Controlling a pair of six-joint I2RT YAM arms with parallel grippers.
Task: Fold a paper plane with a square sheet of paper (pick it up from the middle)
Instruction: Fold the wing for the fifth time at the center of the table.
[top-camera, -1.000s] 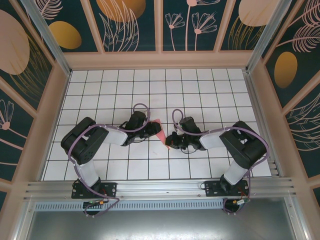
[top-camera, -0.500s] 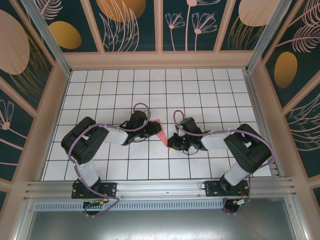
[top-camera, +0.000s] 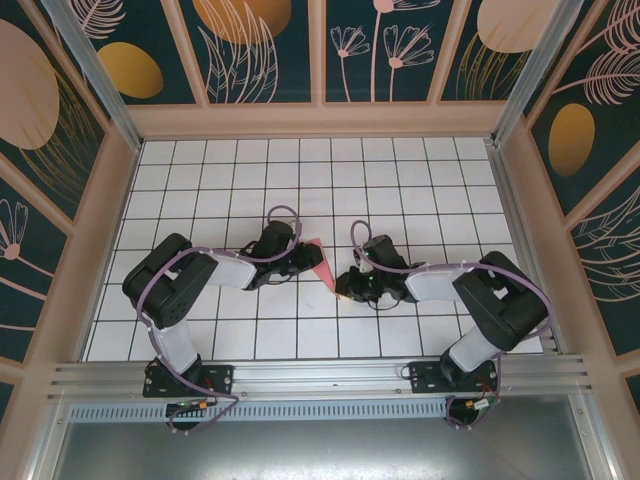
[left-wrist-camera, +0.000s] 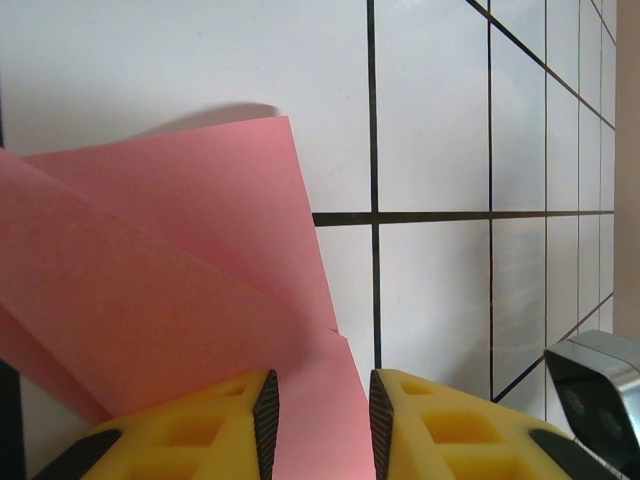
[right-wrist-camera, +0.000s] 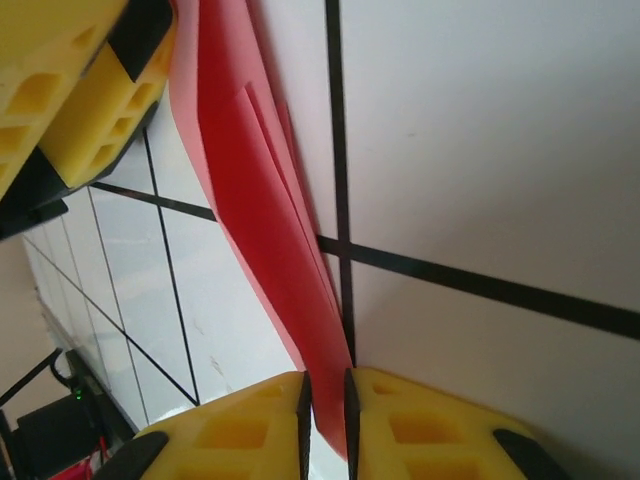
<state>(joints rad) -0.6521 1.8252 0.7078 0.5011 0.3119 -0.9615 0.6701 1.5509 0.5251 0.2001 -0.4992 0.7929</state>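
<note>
The square sheet of paper (top-camera: 320, 267) is folded into a creased salmon-pink pointed shape lying on the tiled table between my two grippers. My left gripper (top-camera: 303, 262) reaches it from the left. In the left wrist view the paper (left-wrist-camera: 180, 280) runs between the yellow fingers of the left gripper (left-wrist-camera: 320, 430), which stand apart with a clear gap. My right gripper (top-camera: 346, 287) comes from the right. Its fingers (right-wrist-camera: 390, 430) are closed to a narrow slit on the paper's pointed end (right-wrist-camera: 262, 210), with the gripper's midpoint (right-wrist-camera: 325, 420) on that slit.
The white gridded table (top-camera: 400, 180) is walled by patterned panels on three sides. A metal rail (top-camera: 320, 378) runs along the near edge by the arm bases. The left gripper's yellow fingers (right-wrist-camera: 70, 90) appear close by at the top left of the right wrist view.
The right arm's elbow has swung slightly to the right, and its gripper has edged a little toward the near side at the paper's tip. The left arm and the paper have hardly moved.
</note>
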